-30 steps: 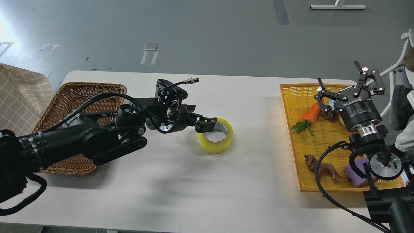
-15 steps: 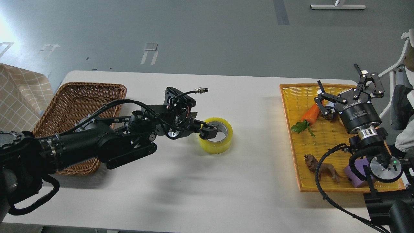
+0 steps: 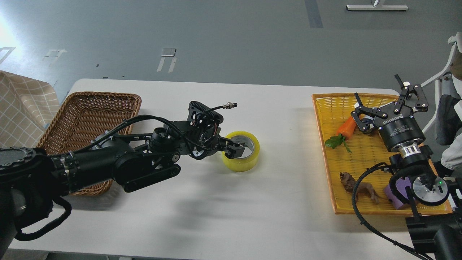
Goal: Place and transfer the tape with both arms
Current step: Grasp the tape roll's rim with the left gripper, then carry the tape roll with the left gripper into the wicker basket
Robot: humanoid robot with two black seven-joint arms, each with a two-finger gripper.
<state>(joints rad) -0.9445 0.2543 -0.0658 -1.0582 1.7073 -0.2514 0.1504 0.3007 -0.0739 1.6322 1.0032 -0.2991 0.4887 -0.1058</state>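
Head view: tape (image 3: pixel 241 151) lies flat, core axis upright, left jaws reaching into it, grip unclear; right jaws open.

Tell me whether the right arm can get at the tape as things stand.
Probably not easily: the right gripper hangs open over the yellow tray, far across bare table from the tape, where the left gripper already sits.

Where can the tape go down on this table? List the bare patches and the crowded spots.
Bare: the white table between the tape and the yellow tray, plus the near strip in front of the left gripper. Crowded: the tray, with carrot, lion toy, purple block and right gripper above. The wicker basket looks empty.
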